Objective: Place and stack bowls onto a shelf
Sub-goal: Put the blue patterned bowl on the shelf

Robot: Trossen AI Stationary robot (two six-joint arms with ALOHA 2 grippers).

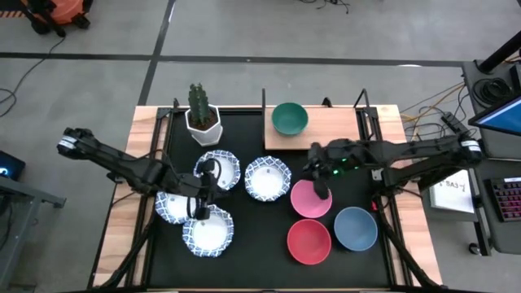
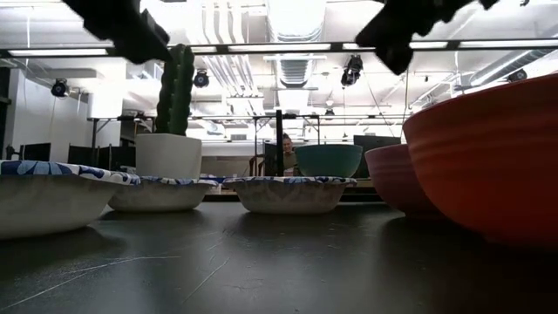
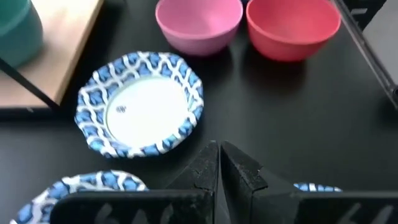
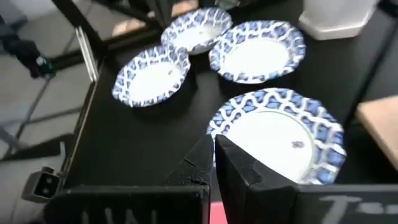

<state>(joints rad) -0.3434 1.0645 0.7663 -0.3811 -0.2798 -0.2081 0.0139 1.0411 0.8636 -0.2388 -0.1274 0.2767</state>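
Note:
A green bowl (image 1: 289,118) stands on the light-wood shelf (image 1: 334,130) at the table's far side. Several white bowls with blue rims (image 1: 268,178) (image 1: 218,169) (image 1: 208,230) sit on the black tabletop at centre-left. The pink (image 1: 311,199), red (image 1: 308,242) and blue (image 1: 356,229) bowls sit at the right. My left gripper (image 1: 210,195) (image 3: 219,155) is shut and empty, raised among the white bowls. My right gripper (image 1: 317,189) (image 4: 214,152) is shut and empty, raised over the pink bowl's far rim. In the low view both arms show only along the top edge.
A white faceted cactus pot (image 1: 202,114) stands at the far left, beside the shelf's left end. The shelf's thin black posts (image 1: 264,106) rise at its corners. The right half of the shelf board is bare. A person shows far off in the room (image 2: 286,150).

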